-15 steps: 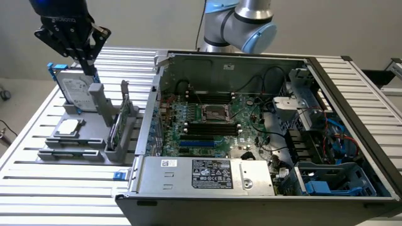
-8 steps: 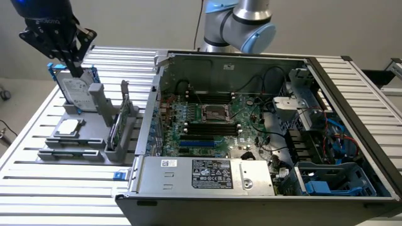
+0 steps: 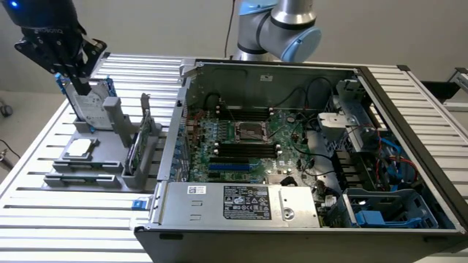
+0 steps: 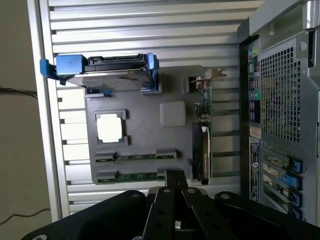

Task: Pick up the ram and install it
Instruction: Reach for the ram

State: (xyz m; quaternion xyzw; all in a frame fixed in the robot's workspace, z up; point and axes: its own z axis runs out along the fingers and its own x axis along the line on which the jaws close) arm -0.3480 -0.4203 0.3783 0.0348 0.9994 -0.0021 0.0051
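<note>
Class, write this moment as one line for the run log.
claw: above grey holder | ram: two sticks lying in holder, ungripped | computer case: open

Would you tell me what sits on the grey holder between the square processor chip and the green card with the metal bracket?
In the wrist view, a pale rounded block sits between the processor chip and the green card.

Two ram sticks (image 4: 136,156), one processor (image 4: 110,128), one card (image 4: 204,107), one drive (image 4: 107,67), one white block (image 4: 172,114), one holder (image 4: 145,135), one computer case (image 4: 282,95), one gripper (image 4: 175,179).
</note>
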